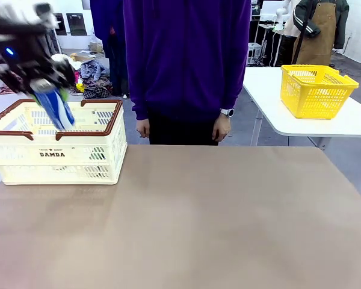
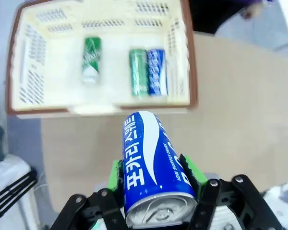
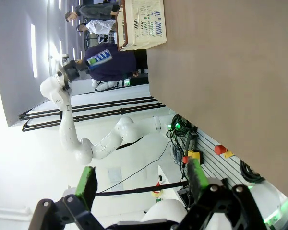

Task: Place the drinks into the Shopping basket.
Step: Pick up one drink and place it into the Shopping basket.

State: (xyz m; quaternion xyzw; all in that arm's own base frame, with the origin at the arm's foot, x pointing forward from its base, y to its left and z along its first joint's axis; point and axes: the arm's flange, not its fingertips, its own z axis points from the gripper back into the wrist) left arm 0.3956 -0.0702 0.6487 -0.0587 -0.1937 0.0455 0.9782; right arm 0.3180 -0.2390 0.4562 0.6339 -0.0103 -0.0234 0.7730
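Front view: left gripper clamps a blue-and-white can, tilted, above the cream basket at 10 o'clock on the table | left wrist: three cans lie inside the basket | right gripper: fingers spread wide, holding nothing.

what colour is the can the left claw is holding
Blue with a white swoosh and white lettering, silver top. The can shows best in the left wrist view.
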